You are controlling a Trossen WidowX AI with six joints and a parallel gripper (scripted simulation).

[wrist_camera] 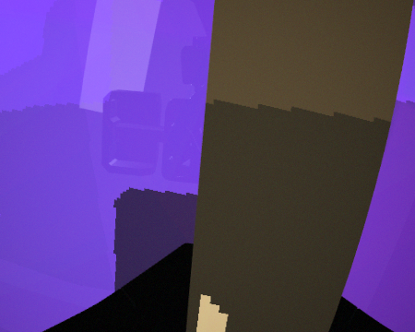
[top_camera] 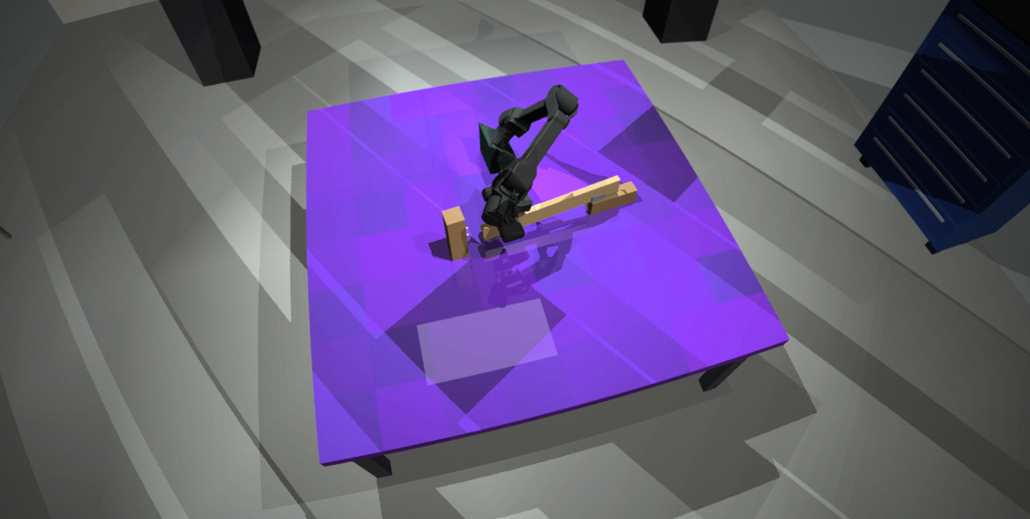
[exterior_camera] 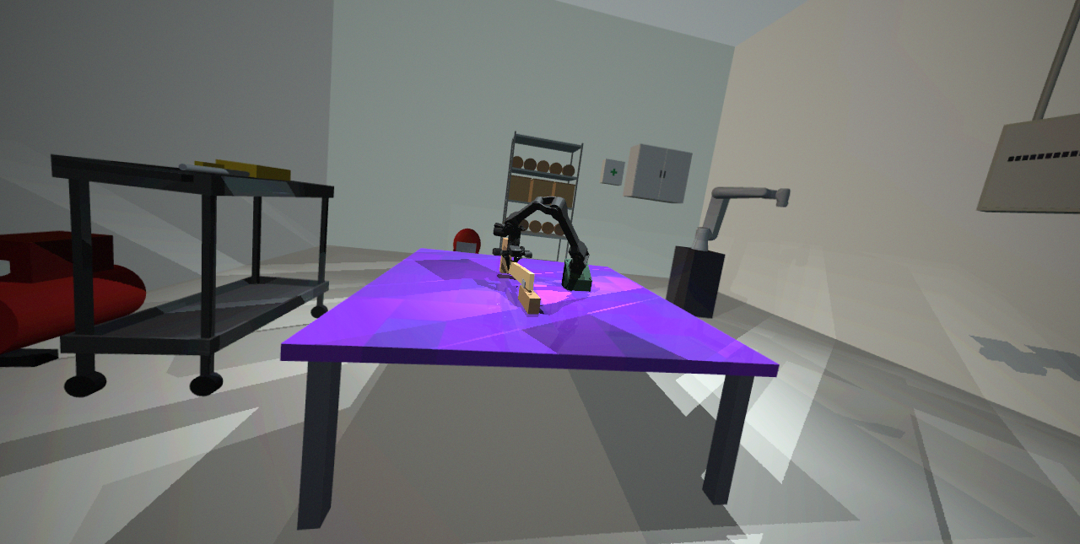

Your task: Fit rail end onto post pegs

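Observation:
The long wooden rail point(top_camera: 565, 203) point(exterior_camera: 521, 274) point(wrist_camera: 300, 161) runs from the footboard block point(top_camera: 613, 203) point(exterior_camera: 531, 302) toward the post point(top_camera: 455, 235). My gripper point(top_camera: 512, 219) point(wrist_camera: 230, 262) is shut on the rail close to its near end. That end appears a little above the table, with a small gap between it and the pegs point(top_camera: 467, 231) on the post. The rail's far end sits at the bracket point(top_camera: 597, 197); how deep it sits is unclear. The holes in the rail's end are hidden. In the wrist view the rail passes between the black fingers.
The purple table point(top_camera: 619, 299) point(exterior_camera: 423, 329) carries the arm's dark green base point(top_camera: 495, 148) point(exterior_camera: 577, 280), behind the rail in the top view. A pale rectangle point(top_camera: 486, 343) shows on the table in front. A cart point(exterior_camera: 208, 261) and a blue drawer cabinet point(top_camera: 943, 119) stand off the table.

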